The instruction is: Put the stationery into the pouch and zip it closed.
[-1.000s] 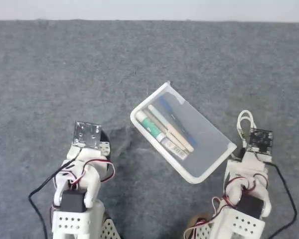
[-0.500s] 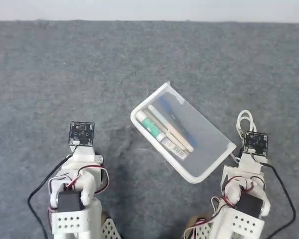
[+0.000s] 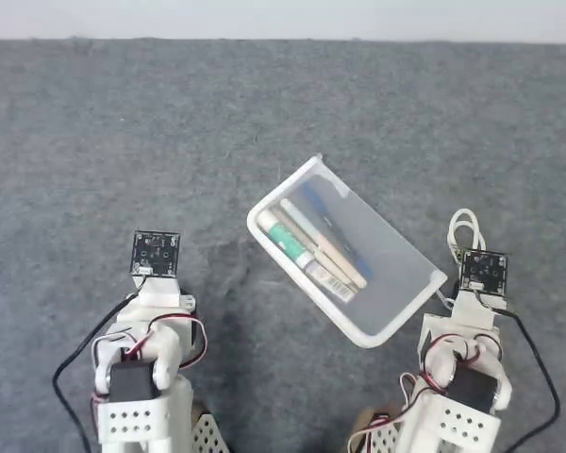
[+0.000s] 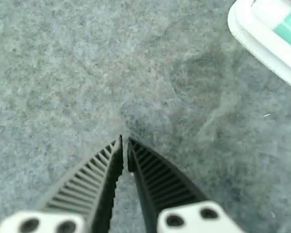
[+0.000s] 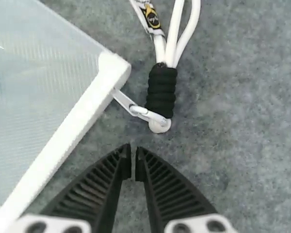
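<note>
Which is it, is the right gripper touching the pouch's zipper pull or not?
Apart. The right wrist view shows a strip of carpet between the right gripper and the zipper pull.

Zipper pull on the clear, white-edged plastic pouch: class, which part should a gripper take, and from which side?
Take the black wrapped cord sleeve: it is the thickest part, lying flat on the grey felt mat, apart from the clear white-edged pouch corner. Come from above, closing across its width; the right gripper is nearest.

pouch [image 4: 254, 41]: cut by edge | cord loop [image 5: 174, 34]: cut by edge
</note>
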